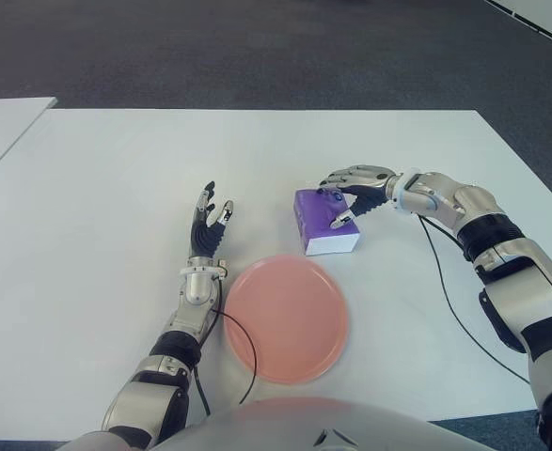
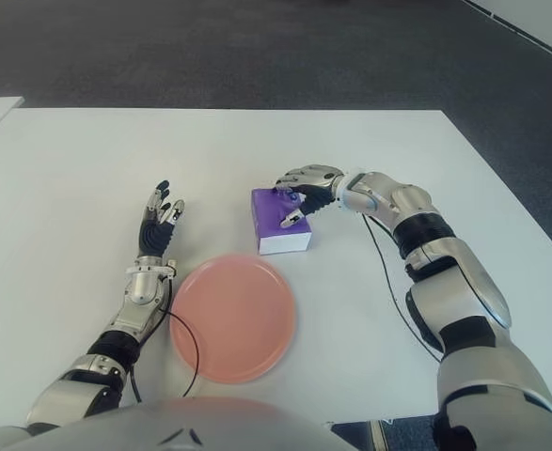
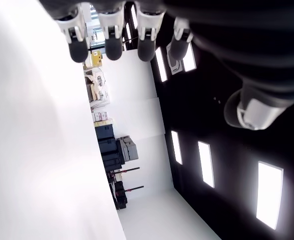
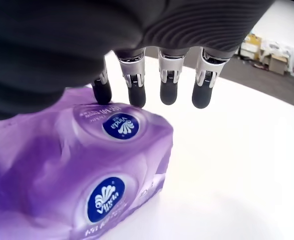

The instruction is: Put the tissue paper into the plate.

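Observation:
The tissue paper pack (image 1: 323, 225) is purple with a white side and lies on the white table (image 1: 116, 188), just beyond the pink plate (image 1: 287, 318). My right hand (image 1: 338, 203) reaches over the pack from the right. Its fingers (image 4: 168, 92) are extended over the pack's top far edge, and its thumb shows at the near side. The fingers are not closed around the tissue pack (image 4: 86, 170). My left hand (image 1: 209, 222) stands left of the plate, fingers straight and spread, holding nothing.
A black cable (image 1: 452, 310) trails on the table along my right arm, and another loops by the plate's left rim (image 1: 227, 329). A second white table (image 1: 3, 122) adjoins at the far left. Dark floor lies beyond the far edge.

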`<control>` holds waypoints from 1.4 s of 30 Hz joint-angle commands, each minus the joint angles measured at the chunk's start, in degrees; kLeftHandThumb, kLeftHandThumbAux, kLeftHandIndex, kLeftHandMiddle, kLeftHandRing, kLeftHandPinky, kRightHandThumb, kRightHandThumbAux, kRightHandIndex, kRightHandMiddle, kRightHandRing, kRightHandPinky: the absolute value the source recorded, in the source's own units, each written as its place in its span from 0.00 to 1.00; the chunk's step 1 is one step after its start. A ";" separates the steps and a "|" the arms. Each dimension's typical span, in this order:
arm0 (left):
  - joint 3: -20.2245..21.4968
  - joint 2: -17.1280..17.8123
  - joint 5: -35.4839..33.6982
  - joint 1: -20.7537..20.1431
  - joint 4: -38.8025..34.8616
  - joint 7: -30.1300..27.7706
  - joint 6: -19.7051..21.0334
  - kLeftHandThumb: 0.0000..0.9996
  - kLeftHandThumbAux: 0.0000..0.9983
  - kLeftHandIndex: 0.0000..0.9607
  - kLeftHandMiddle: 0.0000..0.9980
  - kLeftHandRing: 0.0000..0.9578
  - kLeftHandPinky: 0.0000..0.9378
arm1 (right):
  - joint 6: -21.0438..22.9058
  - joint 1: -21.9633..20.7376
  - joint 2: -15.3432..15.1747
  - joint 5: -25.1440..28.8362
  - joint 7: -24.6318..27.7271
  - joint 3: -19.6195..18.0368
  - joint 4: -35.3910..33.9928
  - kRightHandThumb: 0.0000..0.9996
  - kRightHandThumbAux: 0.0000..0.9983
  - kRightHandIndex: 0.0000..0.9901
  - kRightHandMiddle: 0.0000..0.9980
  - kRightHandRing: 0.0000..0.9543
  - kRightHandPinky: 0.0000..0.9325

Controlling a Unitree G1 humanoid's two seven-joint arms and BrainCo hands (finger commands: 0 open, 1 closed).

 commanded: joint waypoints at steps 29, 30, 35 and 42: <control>-0.37 0.31 0.99 4.33 3.07 0.41 0.39 0.03 0.39 0.00 0.00 0.00 0.00 | -1.88 1.47 -0.80 -1.31 -0.36 3.40 1.94 0.29 0.13 0.00 0.00 0.00 0.00; -0.41 0.36 1.05 4.32 3.12 0.44 0.37 0.03 0.39 0.00 0.00 0.00 0.00 | -1.93 1.65 -0.88 -1.18 -0.25 3.30 1.61 0.29 0.13 0.00 0.00 0.00 0.00; -0.53 0.51 1.14 4.27 3.15 0.42 0.34 0.03 0.39 0.00 0.00 0.00 0.00 | -1.87 2.17 -1.19 -0.48 0.60 2.76 -0.05 0.28 0.13 0.00 0.00 0.00 0.00; -0.49 0.49 1.03 4.18 3.25 0.40 0.61 0.03 0.39 0.00 0.00 0.00 0.00 | -0.67 1.73 -1.30 1.49 2.26 1.00 -1.75 0.29 0.15 0.00 0.00 0.00 0.00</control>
